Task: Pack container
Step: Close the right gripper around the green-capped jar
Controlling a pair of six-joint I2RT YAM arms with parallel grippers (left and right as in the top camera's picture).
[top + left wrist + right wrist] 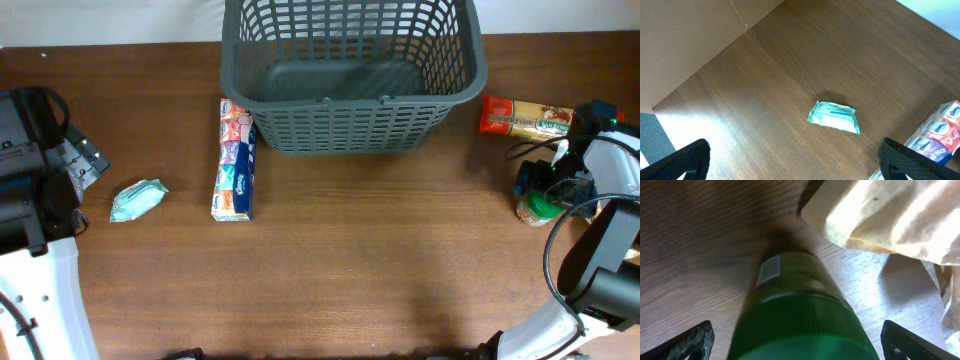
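The container (352, 126), a large dark grey lattice basket, stands at the back middle of the table with nothing showing inside it. My left gripper (800, 166) is open over bare wood, short of a teal wipes packet (834, 117) (138, 200). A pack of tissues (235, 160) lies just left of the basket. My right gripper (797, 342) is open and straddles a jar with a green lid (800, 330) (540, 206). A gap shows between each finger and the lid.
An orange and clear crinkly food bag (525, 117) (890, 215) lies right of the basket, just behind the jar. The left arm's forearm and wrist fill much of the left edge. The right arm (600, 250) and its cables occupy the right edge.
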